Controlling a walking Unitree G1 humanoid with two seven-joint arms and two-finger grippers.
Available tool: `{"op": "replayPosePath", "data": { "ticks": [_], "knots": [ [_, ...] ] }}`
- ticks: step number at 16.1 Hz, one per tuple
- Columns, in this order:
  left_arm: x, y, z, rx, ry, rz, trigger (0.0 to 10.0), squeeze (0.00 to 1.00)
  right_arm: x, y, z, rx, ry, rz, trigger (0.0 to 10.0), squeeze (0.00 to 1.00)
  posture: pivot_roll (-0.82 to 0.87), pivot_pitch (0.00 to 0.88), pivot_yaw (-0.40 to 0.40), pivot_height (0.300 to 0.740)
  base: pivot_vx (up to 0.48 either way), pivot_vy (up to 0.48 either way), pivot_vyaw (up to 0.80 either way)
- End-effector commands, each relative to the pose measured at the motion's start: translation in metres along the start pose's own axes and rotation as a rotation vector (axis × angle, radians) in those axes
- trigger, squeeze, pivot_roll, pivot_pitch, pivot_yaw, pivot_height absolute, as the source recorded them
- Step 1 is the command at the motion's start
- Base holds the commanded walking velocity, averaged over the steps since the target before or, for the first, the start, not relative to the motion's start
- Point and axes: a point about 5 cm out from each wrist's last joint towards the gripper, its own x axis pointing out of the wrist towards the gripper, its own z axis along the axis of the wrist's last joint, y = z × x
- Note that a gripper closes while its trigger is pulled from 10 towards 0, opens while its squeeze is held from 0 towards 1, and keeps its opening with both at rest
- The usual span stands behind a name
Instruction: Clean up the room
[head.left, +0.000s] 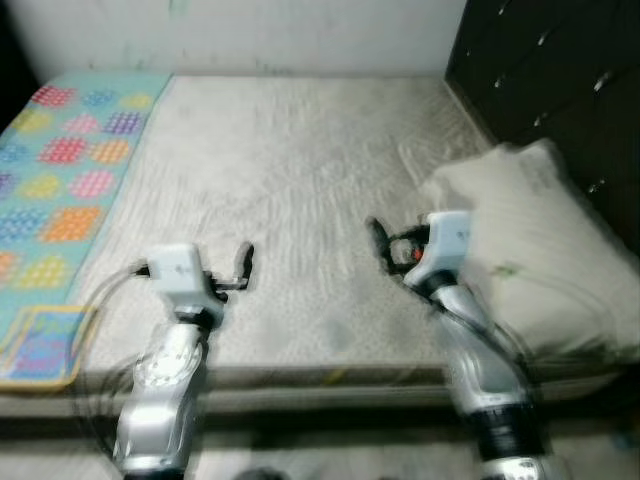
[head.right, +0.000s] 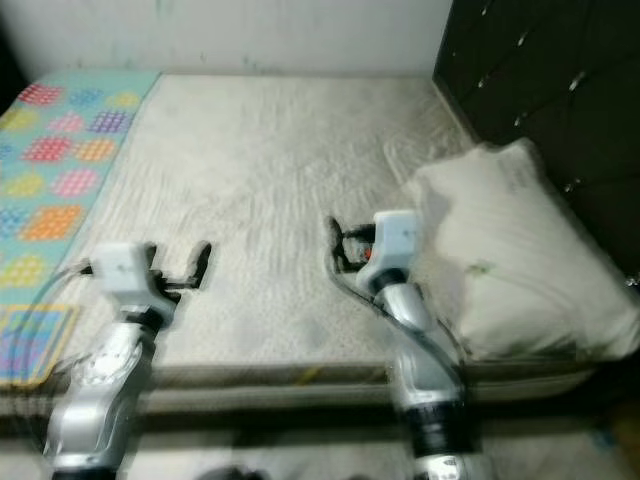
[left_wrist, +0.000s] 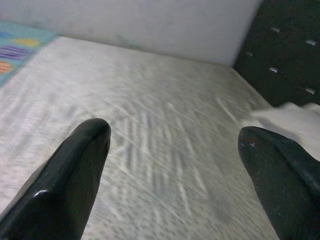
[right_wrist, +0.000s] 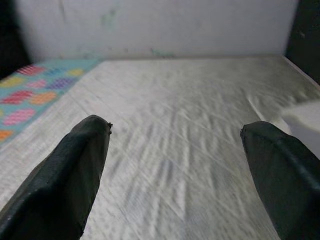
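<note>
standing at the near edge of the bed (head.left: 300, 170), the robot holds both arms out low over the pale mattress. the left gripper (head.left: 243, 268) sits at lower left of the head view, the right gripper (head.left: 385, 250) just right of centre, and both wrist views show the black fingers spread wide with nothing between them.

the pillow (head.left: 520, 250) lies at the right of the frame, against the dark headboard (head.left: 560, 90), slightly askew and reaching toward the near right corner of the bed. the right gripper is just beside its left edge, not touching as far as the blur allows. the quilt (head.left: 60, 190) (turquoise, with coloured patches) runs along the left edge of the frame and hangs off the near left corner.

judging by this, the tidying is barely under way: the mattress middle is bare, the quilt is not spread over it, and the pillow is not squared up. what is left is likely to straighten the pillow at the headboard and pull the quilt across. neither gripper has taken hold of anything yet.
</note>
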Motion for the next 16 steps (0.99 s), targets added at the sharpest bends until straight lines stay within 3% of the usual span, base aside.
{"op": "replayPosePath", "data": {
  "ticks": [1,16],
  "knots": [
    [0.001,0.0049,0.0033,0.019,-0.007,0.018,10.0,0.0,0.0,0.0015,0.0008,0.005,-0.004,0.004,10.0,0.0,0.04,0.106,-0.001,0.74,0.0,0.412,0.0],
    [0.0018,0.0057,0.0029,0.019,-0.007,0.028,10.0,0.0,-0.0012,0.0038,-0.0063,0.001,0.028,0.017,10.0,0.0,0.04,0.115,-0.004,0.74,0.0,0.438,0.0]
  ]
}}
